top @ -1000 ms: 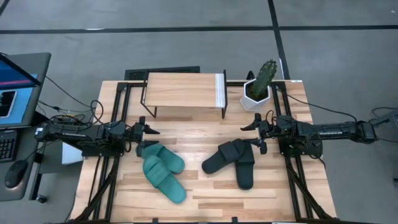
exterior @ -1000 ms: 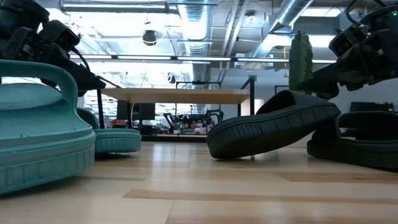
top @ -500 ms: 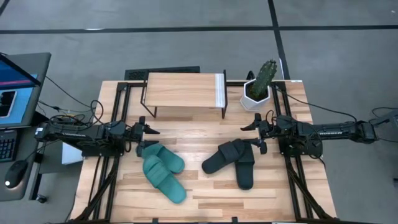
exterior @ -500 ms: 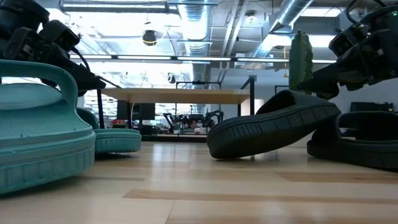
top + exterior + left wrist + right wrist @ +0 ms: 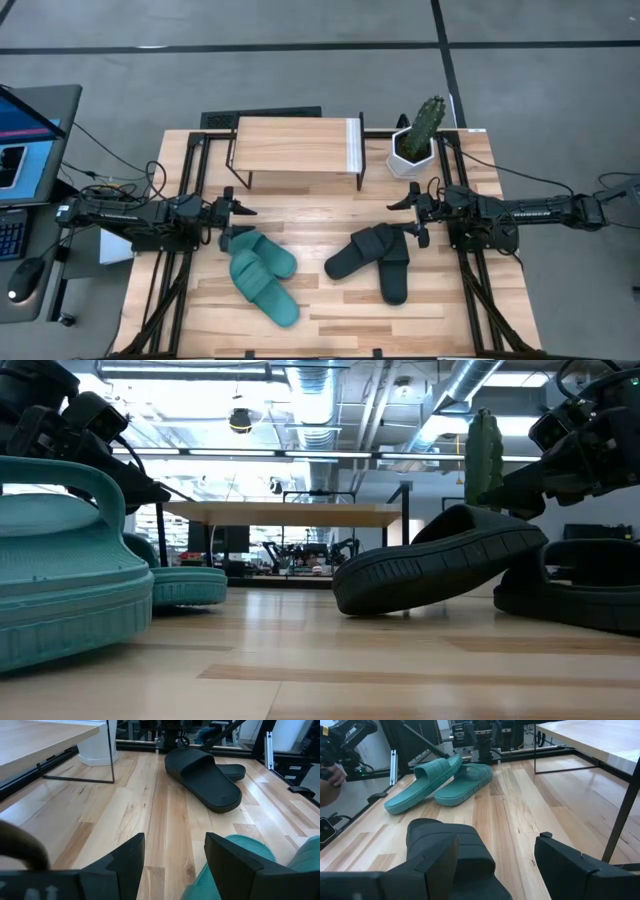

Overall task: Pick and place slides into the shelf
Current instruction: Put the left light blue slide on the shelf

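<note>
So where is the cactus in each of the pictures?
High view: cactus at the table's far edge, right of the shelf.
Low view: cactus upper right, behind the black slides.
Left wrist view: not seen.
Right wrist view: not seen.
Shared landmark: the shelf.

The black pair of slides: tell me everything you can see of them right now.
The black slides are two dark rubber-looking open-toe sandals with wide straps, lying on the table's right half, in front of the shelf. One slide is tilted, propped on the other, showing its ribbed sole edge. The right hand, open, is beside them without touching.
</note>
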